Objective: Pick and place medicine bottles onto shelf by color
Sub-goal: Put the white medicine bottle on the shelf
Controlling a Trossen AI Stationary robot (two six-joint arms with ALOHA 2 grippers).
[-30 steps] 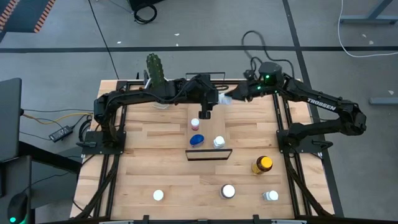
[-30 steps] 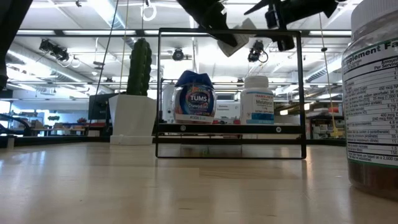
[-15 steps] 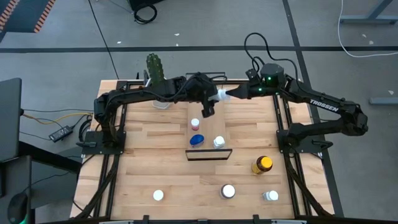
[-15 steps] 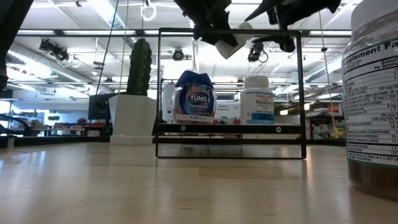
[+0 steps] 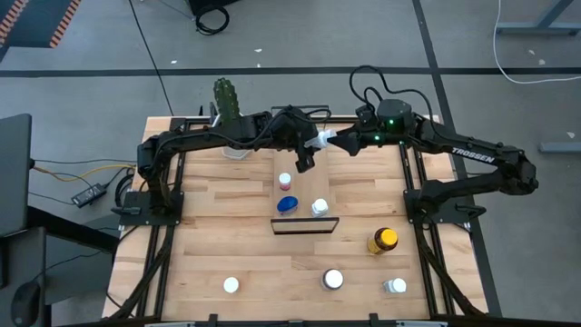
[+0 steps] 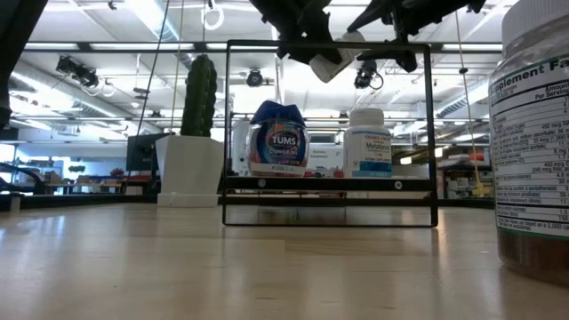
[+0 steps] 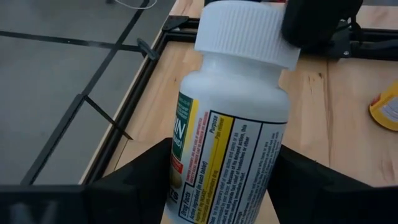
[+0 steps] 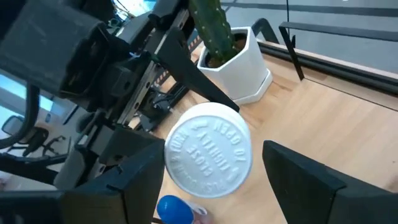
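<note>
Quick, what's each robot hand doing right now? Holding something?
Left gripper: closed on the white bottle, held up above the shelf.
Right gripper: open around that bottle's cap, not gripping it yet.

A slatted light-wood table [image 5: 236,227] in a black metal frame stands on a grey concrete floor [image 5: 91,54] crossed by dark seam lines. Black cables [image 5: 211,18] coil on the floor beyond the table's far edge, a white cable [image 5: 531,36] loops at the upper right, and orange-and-black hazard striping [image 5: 36,20] marks the upper left corner. A power strip [image 5: 89,193] with yellow leads lies to the table's left. At table height, the hall behind shows a white ceiling hung with bright strip lights [image 6: 156,16] and distant workstations [image 6: 62,173].
</note>
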